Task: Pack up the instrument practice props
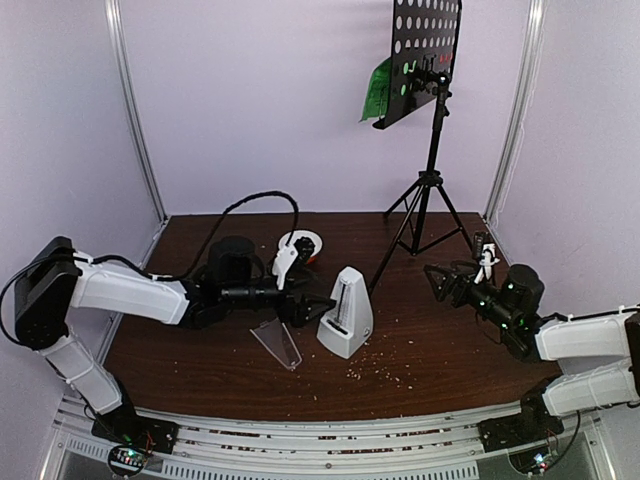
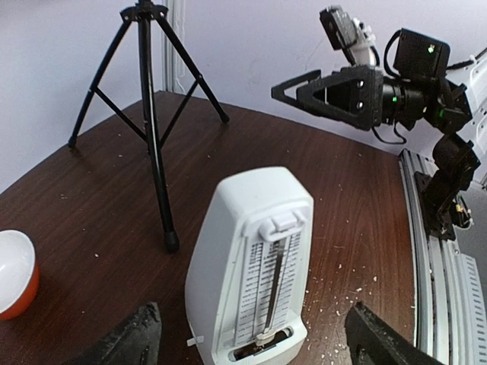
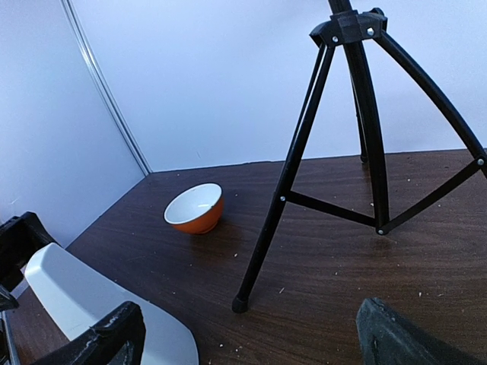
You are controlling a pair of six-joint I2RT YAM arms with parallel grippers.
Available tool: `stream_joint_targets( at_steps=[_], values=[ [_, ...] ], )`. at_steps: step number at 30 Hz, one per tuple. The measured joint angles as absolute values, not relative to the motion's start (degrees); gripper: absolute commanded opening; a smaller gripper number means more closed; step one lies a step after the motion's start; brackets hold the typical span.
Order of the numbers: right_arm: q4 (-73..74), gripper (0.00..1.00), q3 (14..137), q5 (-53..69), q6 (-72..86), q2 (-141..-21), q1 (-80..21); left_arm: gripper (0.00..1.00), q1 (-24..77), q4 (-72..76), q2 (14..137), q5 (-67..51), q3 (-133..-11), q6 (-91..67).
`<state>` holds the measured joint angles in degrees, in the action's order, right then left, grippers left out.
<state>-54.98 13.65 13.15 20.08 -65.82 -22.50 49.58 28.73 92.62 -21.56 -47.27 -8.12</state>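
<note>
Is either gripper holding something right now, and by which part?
Nothing is held. The left gripper stands open either side of the white pyramid metronome, the right gripper open and empty.

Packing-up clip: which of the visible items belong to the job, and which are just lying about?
Job items: white metronome; clear wedge cover; black music stand; green sheet on its desk.
Lying about: white-and-orange bowl; scattered crumbs.

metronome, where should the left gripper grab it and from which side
Pinch the metronome across its two side walls, low down, from the front where the left gripper faces it. It stands upright and tapers upward, so a high grip may slip; keep off the exposed pendulum.
</note>
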Motion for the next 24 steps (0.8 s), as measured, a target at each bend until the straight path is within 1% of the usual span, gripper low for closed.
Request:
stream_joint_targets(
  at_steps=[5, 8, 13, 18, 21, 24],
  values=[
    [-50.57, 1.0, 14.83, 12.93, 22.48, -65.23, -22.5, 0.96, 49.58, 31.27, 84.55, -17.28, -41.01, -11.46],
    [-46.41, 0.98, 15.81, 12.93, 25.19, -62.92, -22.5, 0.97, 49.47, 31.55, 81.28, -14.74, -38.7, -13.76],
    [-34.39, 0.96, 19.75, 12.95, 29.02, -57.69, -22.5, 0.97, 48.29, 31.4, 79.18, -12.36, -36.45, -18.2],
    [-23.83, 0.95, 21.23, 12.64, 34.17, -50.63, -23.62, 0.93, 45.8, 32.75, 79.59, -14.13, -32.51, -21.37],
    [-21.32, 0.94, 20.34, 12.19, 38.35, -48.01, -25.58, 0.9, 44.73, 32.99, 82.5, -16.82, -31.83, -22.26],
    [-21.06, 0.92, 18.28, 10.9, 42.28, -47.81, -29.34, 0.9, 44.62, 33.01, 85.52, -19.79, -32.1, -22.33]
  ],
)
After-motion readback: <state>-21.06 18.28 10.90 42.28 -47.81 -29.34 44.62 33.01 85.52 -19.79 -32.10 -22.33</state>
